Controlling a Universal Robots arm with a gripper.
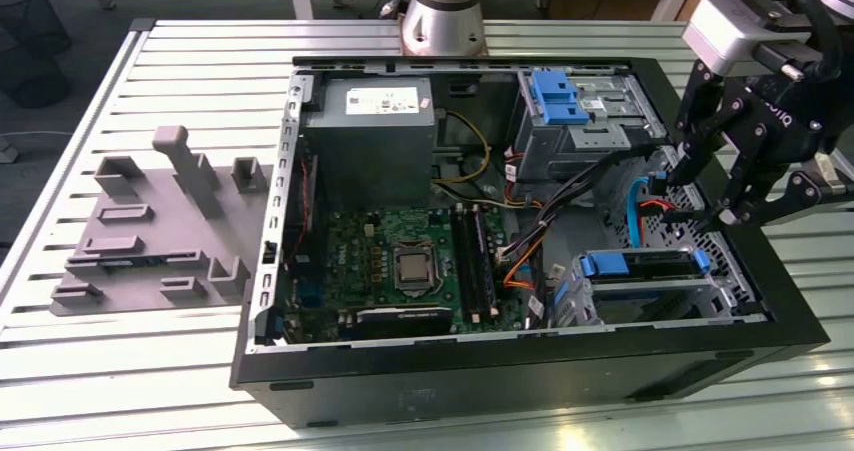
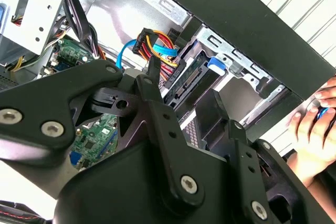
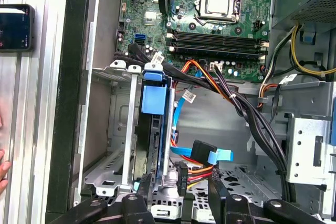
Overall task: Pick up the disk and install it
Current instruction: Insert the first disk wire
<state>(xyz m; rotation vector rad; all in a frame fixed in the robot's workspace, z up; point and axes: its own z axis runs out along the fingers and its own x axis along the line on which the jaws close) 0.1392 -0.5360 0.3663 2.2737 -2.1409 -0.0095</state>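
A slatted white metal workbench [image 1: 174,61] carried an open black computer case [image 1: 534,371]. At the exterior view's lower right, the silver hard disk in its blue plastic carrier frame [image 1: 643,264] sat edgewise in the grey metal bay [image 1: 667,296], apparently installed. The black gripper [image 1: 747,186] hung over the case's right edge with fingers spread, holding nothing. The disk's label was hidden, and whether it was fully latched was hard to judge.

We see a lab or workshop: an open computer case [image 1: 534,271] lies on a slatted metal table [image 1: 200,61], beside a grey fixture plate [image 1: 160,221]. A robot arm's base [image 1: 445,16] is mounted at the table's far edge, with workbench legs beyond.
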